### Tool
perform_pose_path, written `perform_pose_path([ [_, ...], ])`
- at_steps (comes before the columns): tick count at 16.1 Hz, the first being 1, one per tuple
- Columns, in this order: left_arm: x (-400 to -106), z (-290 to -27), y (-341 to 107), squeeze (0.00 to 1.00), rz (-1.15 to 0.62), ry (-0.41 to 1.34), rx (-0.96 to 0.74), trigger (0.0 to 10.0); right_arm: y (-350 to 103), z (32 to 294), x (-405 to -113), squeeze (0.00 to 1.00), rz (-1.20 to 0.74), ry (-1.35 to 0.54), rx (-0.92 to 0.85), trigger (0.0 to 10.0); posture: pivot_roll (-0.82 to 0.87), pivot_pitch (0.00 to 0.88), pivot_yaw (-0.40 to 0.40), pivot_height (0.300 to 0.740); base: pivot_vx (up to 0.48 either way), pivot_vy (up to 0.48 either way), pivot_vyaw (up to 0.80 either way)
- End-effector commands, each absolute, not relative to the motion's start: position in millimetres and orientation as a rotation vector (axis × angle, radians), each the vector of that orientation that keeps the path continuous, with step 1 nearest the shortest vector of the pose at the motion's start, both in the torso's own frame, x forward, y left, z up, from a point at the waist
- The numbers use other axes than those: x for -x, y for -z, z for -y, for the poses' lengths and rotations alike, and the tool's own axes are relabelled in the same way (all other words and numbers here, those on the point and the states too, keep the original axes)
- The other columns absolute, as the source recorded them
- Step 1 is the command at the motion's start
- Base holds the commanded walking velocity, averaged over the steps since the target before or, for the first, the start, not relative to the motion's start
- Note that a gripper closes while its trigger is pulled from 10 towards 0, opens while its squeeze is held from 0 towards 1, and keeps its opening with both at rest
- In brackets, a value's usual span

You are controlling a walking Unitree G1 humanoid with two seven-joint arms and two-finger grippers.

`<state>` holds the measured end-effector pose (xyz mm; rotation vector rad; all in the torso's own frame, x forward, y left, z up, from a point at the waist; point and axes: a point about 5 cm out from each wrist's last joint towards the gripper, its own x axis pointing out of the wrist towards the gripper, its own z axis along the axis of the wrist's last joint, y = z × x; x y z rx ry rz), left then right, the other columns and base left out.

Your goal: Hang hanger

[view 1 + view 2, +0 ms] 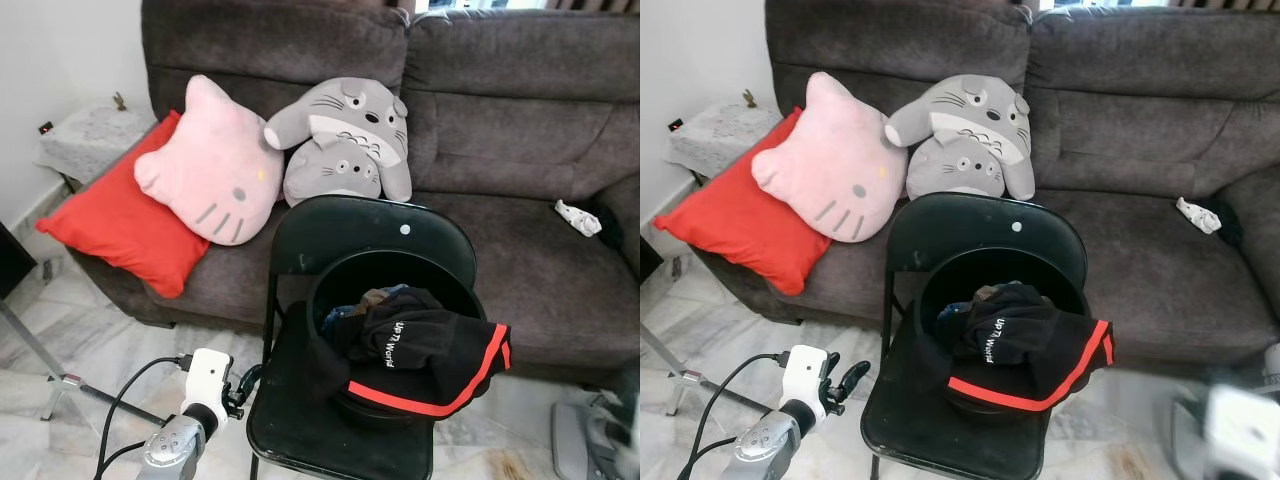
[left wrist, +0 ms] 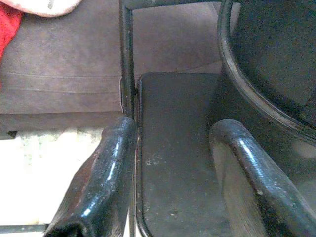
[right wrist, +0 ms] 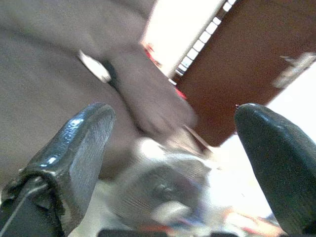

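A black folding chair (image 1: 300, 420) is placed before the grey sofa (image 1: 520, 200), carrying 1 black basket (image 1: 340, 285) of clothes with a black garment (image 1: 440, 350) draped over its rim. No hanger can be made out; it may be buried in the laundry. The left gripper (image 2: 173, 163) is held with fingers spread, empty, just beside the chair's near left edge. The right gripper (image 3: 173, 163) is also parted, empty, its view blurred. A hanger is judged light, stiff and somewhat slippery, best pinched at the neck below the hook.
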<state>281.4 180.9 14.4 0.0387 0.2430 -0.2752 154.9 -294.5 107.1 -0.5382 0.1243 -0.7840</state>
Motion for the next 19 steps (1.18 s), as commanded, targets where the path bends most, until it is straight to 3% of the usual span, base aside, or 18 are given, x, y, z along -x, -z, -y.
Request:
perform_pose_path([
  [1,-278.2,-182.4,-8.5,0.00,-0.286,0.278,-0.054,10.0,-102.2,302.1,-154.4,0.00,-0.208,0.747,0.596,10.0,-0.10,0.137,0.007,0.740,0.000,0.000,0.00],
  [10,-279.1,-180.6,-7.7,0.00,-0.295,0.282,-0.059,10.0,-83.2,310.4,-214.8,0.00,-0.342,0.490,0.802,10.0,-0.08,0.141,0.016,0.740,0.000,0.000,0.00],
  [11,-279.2,-180.4,-7.8,0.00,-0.296,0.281,-0.061,10.0,-81.0,313.7,-221.9,0.62,-0.362,0.449,0.819,10.0,-0.08,0.141,0.017,0.740,0.000,0.000,0.00],
  [12,-279.3,-180.1,-7.7,0.00,-0.296,0.282,-0.061,10.0,-82.0,314.8,-226.6,1.00,-0.354,0.426,0.828,10.0,-0.08,0.141,0.018,0.740,0.000,0.000,0.00],
  [13,-279.4,-179.9,-7.7,0.00,-0.296,0.283,-0.061,10.0,-83.2,313.9,-231.0,1.00,-0.344,0.398,0.844,10.0,-0.08,0.141,0.018,0.740,0.000,0.000,0.00],
  [14,-279.3,-179.9,-7.6,0.00,-0.297,0.283,-0.061,10.0,-82.8,309.0,-239.9,0.80,-0.325,0.315,0.862,10.0,-0.08,0.142,0.020,0.740,0.000,0.000,0.00],
  [15,-279.3,-180.1,-7.6,0.00,-0.297,0.283,-0.062,10.0,-83.1,307.8,-244.2,0.00,-0.316,0.291,0.866,10.0,-0.07,0.144,0.022,0.740,0.000,0.000,0.00],
  [19,-279.2,-180.0,-7.5,0.00,-0.298,0.284,-0.066,10.0,-90.7,288.8,-265.7,0.00,-0.233,0.127,0.941,10.0,-0.07,0.141,0.024,0.740,0.000,0.000,0.00],
])
